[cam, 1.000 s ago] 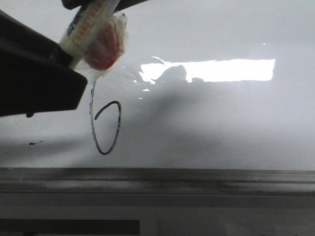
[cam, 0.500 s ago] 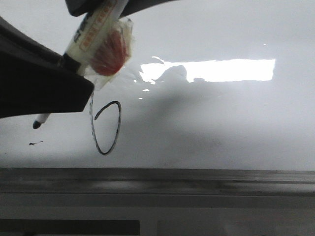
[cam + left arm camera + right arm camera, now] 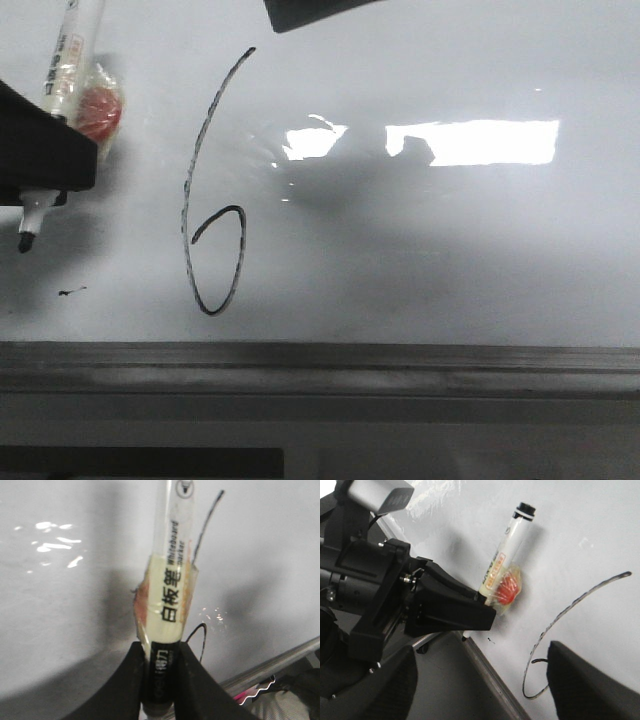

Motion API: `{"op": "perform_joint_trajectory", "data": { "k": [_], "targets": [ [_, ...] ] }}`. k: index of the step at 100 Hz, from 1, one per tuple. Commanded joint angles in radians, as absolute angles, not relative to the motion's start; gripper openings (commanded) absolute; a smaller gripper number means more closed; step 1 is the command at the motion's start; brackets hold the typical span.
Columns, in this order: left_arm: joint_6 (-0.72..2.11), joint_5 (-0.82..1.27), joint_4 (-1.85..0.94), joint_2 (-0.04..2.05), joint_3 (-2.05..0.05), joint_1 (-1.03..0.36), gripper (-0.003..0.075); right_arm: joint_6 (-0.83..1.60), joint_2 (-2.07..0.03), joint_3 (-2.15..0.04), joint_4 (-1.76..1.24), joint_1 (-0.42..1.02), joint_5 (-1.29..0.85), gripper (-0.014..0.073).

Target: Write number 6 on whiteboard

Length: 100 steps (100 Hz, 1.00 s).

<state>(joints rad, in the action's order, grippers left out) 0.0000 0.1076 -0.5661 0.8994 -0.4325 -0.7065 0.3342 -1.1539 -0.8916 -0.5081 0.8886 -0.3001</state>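
The number 6 (image 3: 207, 200) stands in thin black line on the whiteboard (image 3: 450, 260), with a long slanted stem and an oval loop. My left gripper (image 3: 48, 165) is shut on a white-and-black whiteboard marker (image 3: 68, 60), to the left of the digit. The marker tip (image 3: 25, 240) points down, clear of the line. A red lump (image 3: 98, 110) is taped to the marker. In the left wrist view the fingers (image 3: 127, 680) clamp the marker's black end (image 3: 161, 667). My right gripper (image 3: 485, 690) is open and empty, near the digit's loop (image 3: 540, 675).
A tiny black squiggle (image 3: 72, 291) lies left of the loop. A grey metal ledge (image 3: 400, 365) runs along the board's lower edge. A bright glare patch (image 3: 480, 142) sits right of the digit. A dark part of the right arm (image 3: 310, 12) shows at the top.
My left gripper has carried the marker leftward off the digit, uncovering the whole stem of the 6. The dark right arm part at the top has shifted right.
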Motion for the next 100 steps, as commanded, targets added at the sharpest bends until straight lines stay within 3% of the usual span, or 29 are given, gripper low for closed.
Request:
{"op": "perform_joint_trajectory", "data": {
  "k": [1, 51, 58, 73, 80, 100],
  "targets": [
    [-0.009, 0.086, -0.607, 0.897, -0.472, -0.683, -0.0019, 0.345, -1.126, -0.921, -0.513, 0.882, -0.250, 0.0458],
    [0.000, 0.034, -0.594, 0.997, -0.472, -0.681, -0.0011, 0.345, -1.126, -0.921, -0.515, 0.882, -0.252, 0.0458],
    [0.000, 0.033, -0.594, 0.997, -0.472, -0.681, 0.0055, 0.345, -1.126, -0.921, -0.515, 0.882, -0.252, 0.0458],
    [0.000, 0.030, -0.594, 0.997, -0.472, -0.681, 0.0344, 0.345, -1.126, -0.921, -0.515, 0.882, -0.250, 0.0458],
    [0.000, 0.030, -0.594, 0.997, -0.472, -0.681, 0.0429, 0.345, -1.126, -0.921, -0.515, 0.882, -0.244, 0.0458],
    [0.000, 0.034, -0.610, 0.961, -0.472, -0.681, 0.0456, 0.345, -1.120, -0.921, -0.515, 0.882, -0.251, 0.0437]
  ]
}}
